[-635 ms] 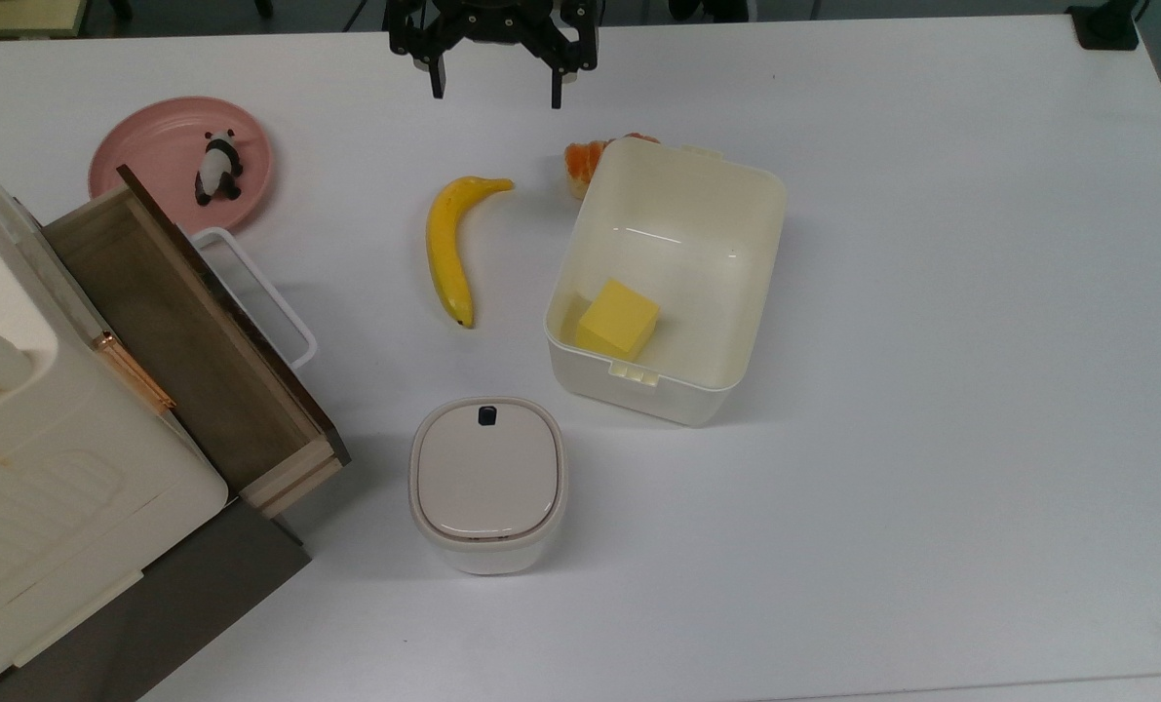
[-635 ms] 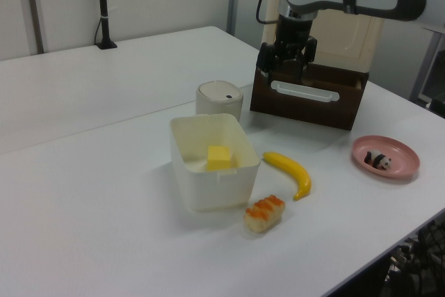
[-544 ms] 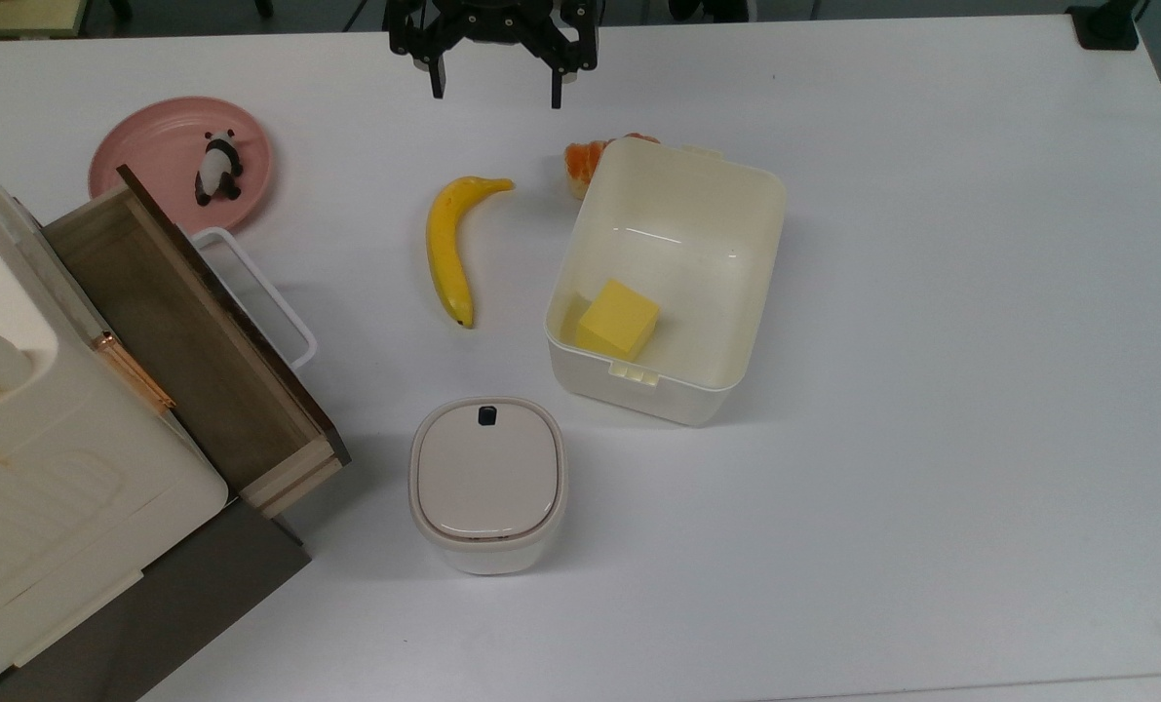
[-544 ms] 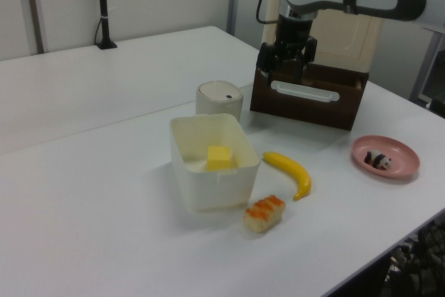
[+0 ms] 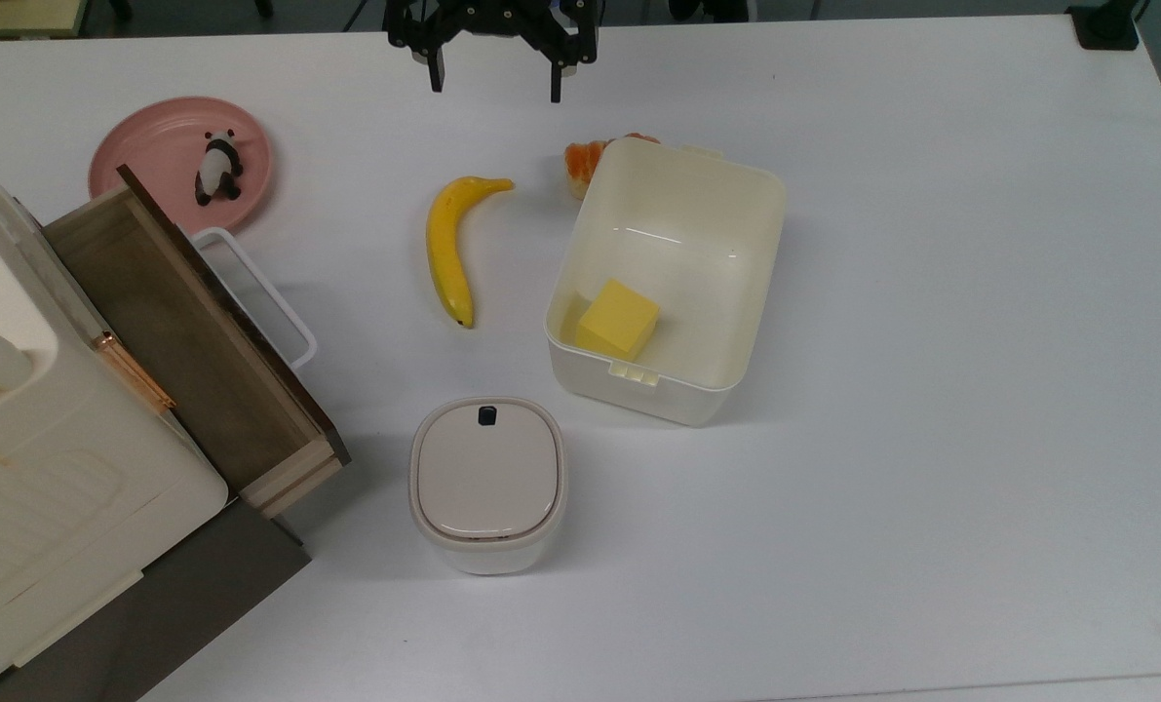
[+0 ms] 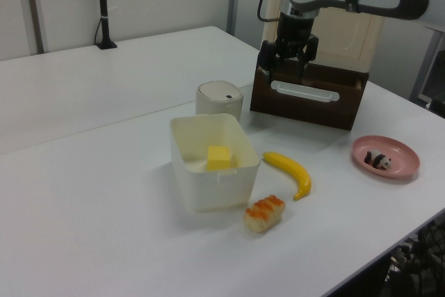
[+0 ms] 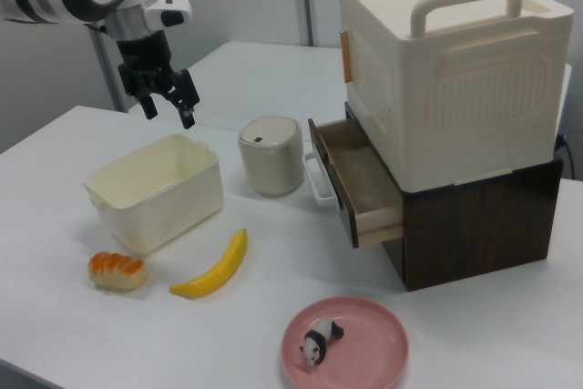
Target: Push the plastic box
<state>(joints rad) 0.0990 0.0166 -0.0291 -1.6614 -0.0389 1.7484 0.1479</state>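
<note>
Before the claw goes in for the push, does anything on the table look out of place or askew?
The wooden drawer stands pulled open. The plastic box lies skewed to the table edges, with a yellow block inside. Nothing is spilled or damaged.

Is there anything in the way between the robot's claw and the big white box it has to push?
Nothing visible blocks it. The gripper hangs open in the air, above and apart from the plastic box. The banana and the orange-topped food piece lie beside the box, not between.
</note>
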